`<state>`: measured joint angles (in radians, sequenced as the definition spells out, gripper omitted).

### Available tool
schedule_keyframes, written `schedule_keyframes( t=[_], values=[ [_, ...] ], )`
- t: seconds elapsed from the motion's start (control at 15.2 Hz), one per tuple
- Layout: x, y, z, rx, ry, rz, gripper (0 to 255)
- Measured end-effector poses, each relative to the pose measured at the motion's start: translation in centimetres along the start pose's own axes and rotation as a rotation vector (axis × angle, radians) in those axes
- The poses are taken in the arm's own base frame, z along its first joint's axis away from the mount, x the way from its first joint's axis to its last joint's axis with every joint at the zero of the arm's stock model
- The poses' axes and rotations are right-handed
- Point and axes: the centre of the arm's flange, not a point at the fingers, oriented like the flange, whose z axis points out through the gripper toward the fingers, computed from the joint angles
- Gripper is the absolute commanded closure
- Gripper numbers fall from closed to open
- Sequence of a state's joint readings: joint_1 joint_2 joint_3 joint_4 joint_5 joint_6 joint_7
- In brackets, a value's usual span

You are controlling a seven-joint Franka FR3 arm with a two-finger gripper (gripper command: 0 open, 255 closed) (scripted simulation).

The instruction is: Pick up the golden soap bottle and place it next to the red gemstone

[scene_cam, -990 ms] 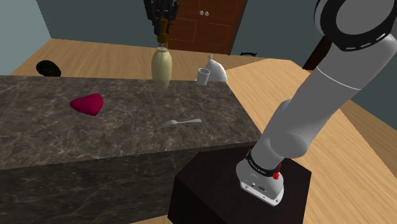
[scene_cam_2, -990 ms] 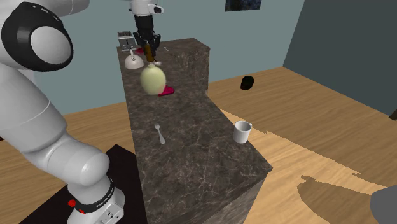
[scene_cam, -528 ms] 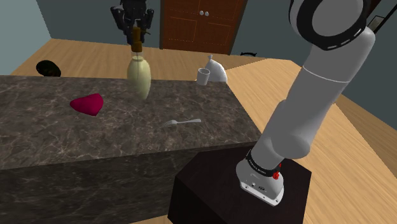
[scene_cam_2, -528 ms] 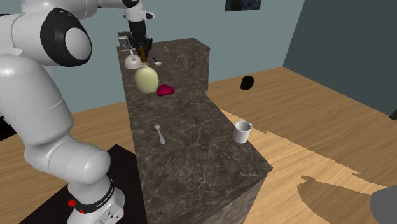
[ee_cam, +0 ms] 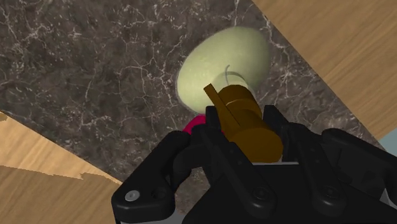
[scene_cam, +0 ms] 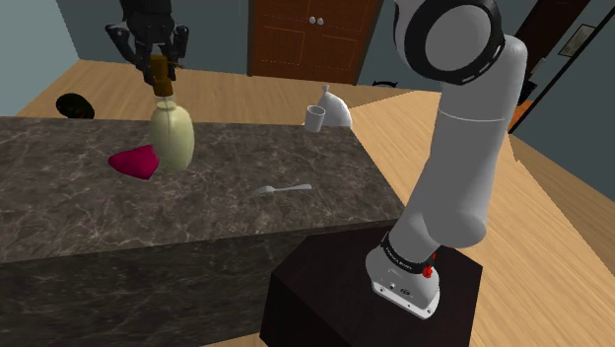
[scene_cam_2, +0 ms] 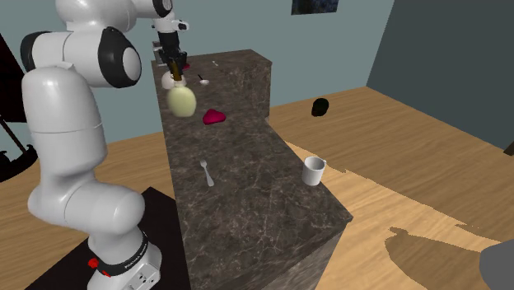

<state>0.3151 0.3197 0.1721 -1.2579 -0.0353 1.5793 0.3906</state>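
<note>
In the shoulder view, the soap bottle [scene_cam: 170,138] is just right of the gemstone [scene_cam: 133,162] on the worktop [scene_cam: 197,212]; the fork [scene_cam: 281,189] lies mid-frame, the mug [scene_cam: 314,119] behind it.

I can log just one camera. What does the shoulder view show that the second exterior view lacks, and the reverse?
Shoulder view: a brown door behind the counter. Second exterior view: a dark picture on the blue wall. Both: the gripper holding the pale soap bottle by its golden cap near the red gemstone, plus a fork and a white mug.
</note>
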Motion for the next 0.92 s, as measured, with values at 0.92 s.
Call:
schedule_keyframes(
  t=[0.92],
  values=[
    [4.5, -10.1, 6.4, 0.0, -0.001, 0.001, 255]
  ],
)
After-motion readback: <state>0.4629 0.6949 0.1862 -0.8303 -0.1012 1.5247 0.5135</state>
